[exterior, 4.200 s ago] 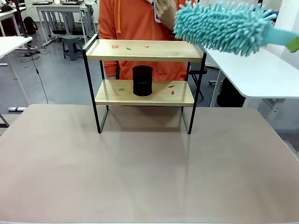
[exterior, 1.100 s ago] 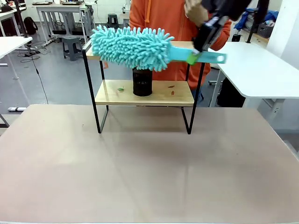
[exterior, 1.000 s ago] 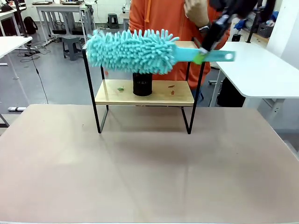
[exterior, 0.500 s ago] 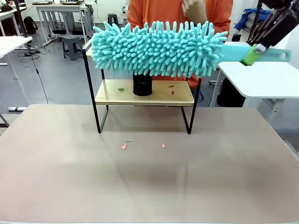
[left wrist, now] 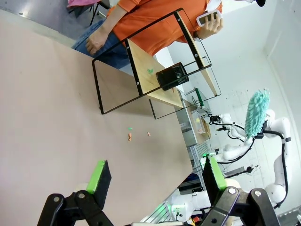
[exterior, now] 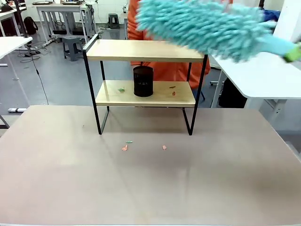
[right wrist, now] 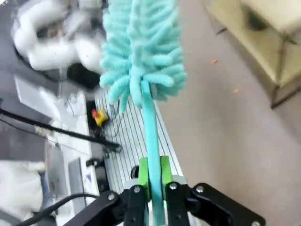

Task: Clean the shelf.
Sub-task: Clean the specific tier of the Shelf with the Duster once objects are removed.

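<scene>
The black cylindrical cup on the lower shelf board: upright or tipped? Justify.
Upright: the black cylindrical cup stands on its base on the lower wooden board, rim uppermost.

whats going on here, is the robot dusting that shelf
Yes. The right end effector is shut on the handle of a teal duster, holding it raised clear of the shelf. The top board is bare; small scraps lie on the table in front, and a few sit on the lower board beside a black cup. The left end effector hangs open over the table.

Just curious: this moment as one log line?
right gripper: shut on duster, held high | left gripper: open | scraps: table, lower board
</scene>
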Action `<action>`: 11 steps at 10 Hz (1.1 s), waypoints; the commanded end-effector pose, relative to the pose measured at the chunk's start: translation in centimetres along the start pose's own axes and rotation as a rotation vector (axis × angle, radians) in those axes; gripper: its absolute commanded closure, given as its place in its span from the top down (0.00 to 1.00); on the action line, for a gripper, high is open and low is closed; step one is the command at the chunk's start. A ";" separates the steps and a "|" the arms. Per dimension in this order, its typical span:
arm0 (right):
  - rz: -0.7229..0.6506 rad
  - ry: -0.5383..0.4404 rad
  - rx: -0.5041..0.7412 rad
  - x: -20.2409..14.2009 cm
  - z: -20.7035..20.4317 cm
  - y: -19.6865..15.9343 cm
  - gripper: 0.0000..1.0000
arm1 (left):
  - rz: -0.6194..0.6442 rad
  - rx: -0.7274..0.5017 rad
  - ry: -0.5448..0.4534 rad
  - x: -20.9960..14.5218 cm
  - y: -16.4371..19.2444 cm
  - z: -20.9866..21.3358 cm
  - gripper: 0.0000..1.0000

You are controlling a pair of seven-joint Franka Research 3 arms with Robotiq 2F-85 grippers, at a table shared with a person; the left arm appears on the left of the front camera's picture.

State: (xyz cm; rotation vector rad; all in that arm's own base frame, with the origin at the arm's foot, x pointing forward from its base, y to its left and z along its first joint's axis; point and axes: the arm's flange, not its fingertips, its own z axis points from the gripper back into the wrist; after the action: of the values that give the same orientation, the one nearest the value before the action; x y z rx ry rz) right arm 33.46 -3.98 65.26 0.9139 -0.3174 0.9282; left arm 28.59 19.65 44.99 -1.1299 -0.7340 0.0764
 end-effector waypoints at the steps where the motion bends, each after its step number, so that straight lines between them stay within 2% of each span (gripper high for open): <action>1: -0.180 -0.316 -0.028 -9.7 3.1 -0.7 0.00 | -0.018 -0.015 -0.010 -0.1 -0.1 -0.2 1.00; 2: -0.292 -0.423 -0.046 -15.1 3.2 -1.1 0.00 | -0.018 -0.015 -0.010 -0.1 -0.1 -0.2 1.00; 3: -0.368 -0.512 -0.040 -18.8 2.3 -1.3 0.00 | -0.018 -0.015 -0.010 -0.1 -0.1 -0.2 1.00; 4: -0.503 -0.555 -0.051 -21.4 0.9 -1.9 0.00 | -0.018 -0.015 -0.010 -0.1 -0.1 -0.2 1.00; 6: -0.715 -0.550 -0.011 -23.6 -2.0 -4.7 0.00 | -0.018 -0.015 -0.010 -0.1 -0.1 -0.2 1.00; 7: -0.826 -0.459 -0.040 -22.4 -3.3 -6.1 0.00 | -0.018 -0.015 -0.010 -0.1 -0.1 -0.2 1.00; 8: -0.624 -0.535 -0.026 -26.0 -0.5 -4.1 0.00 | -0.018 -0.015 -0.010 -0.1 -0.1 -0.2 1.00; 11: -0.624 -0.535 -0.026 -26.0 -0.5 -4.1 0.00 | -0.018 -0.015 -0.010 -0.1 -0.1 -0.2 1.00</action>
State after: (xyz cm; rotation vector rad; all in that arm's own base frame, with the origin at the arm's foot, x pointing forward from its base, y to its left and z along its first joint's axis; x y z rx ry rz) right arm 21.42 -18.73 47.04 1.1307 -0.4469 0.0580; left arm 28.66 19.60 44.96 -1.1292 -0.7313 0.0756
